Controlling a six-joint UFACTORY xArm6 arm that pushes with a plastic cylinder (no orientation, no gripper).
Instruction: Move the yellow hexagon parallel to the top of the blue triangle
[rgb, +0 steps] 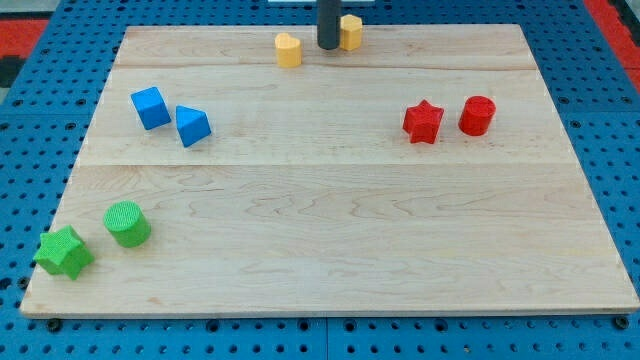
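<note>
Touching tool (328, 46): yellow hexagon (350, 32)

pale wooden board (330, 230), matt plastic-looking blocks

only bit of the arm showing is a plain dark, near-black round rod, my tip (328, 46) cut off blunt.

Pale wooden desk on a blue perforated base

The desk (330, 250) is made of light wood planks with visible seams, evenly lit. A blue pegboard surface (40, 120) surrounds it, with red patches (25, 25) at the view's top corners.
</note>
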